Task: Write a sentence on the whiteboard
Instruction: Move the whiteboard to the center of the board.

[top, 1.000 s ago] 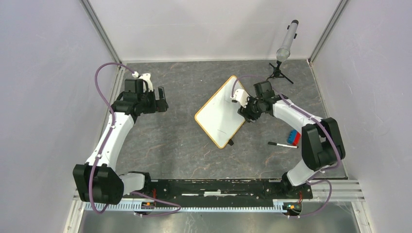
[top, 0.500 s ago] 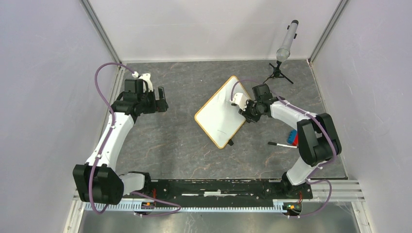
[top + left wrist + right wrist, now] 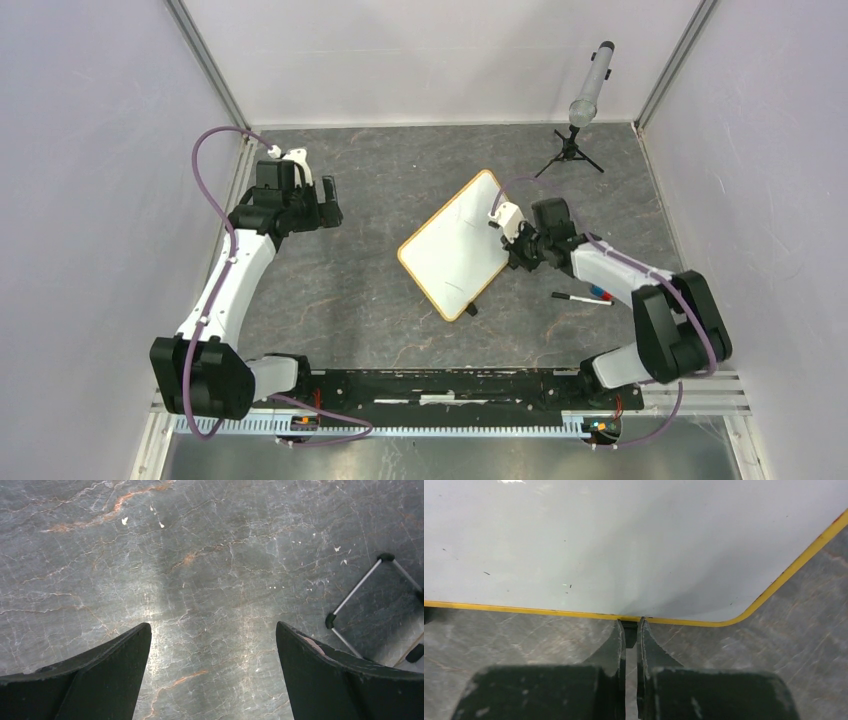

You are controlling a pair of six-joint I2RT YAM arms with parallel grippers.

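The whiteboard [image 3: 452, 245] lies tilted like a diamond on the dark marbled table, white with a thin yellow-orange frame. My right gripper [image 3: 518, 252] sits at its right long edge. In the right wrist view the board [image 3: 624, 545] fills the top, and my right gripper [image 3: 630, 625] is shut on a small black foot [image 3: 629, 629] that sticks out from the frame. A black marker [image 3: 582, 297] lies on the table to the right of the board. My left gripper [image 3: 328, 203] hovers open at the far left, over bare table [image 3: 212, 645].
A small black tripod [image 3: 575, 150] holding a grey tube [image 3: 592, 80] stands at the back right; thin silver rods with black joints show in the left wrist view. A red and blue block [image 3: 600, 293] peeks out beside the right arm. White walls close the table on three sides.
My right gripper has closed on the board's black foot and moved toward the near side, dragging and turning the whiteboard slightly. The left arm has stayed still.
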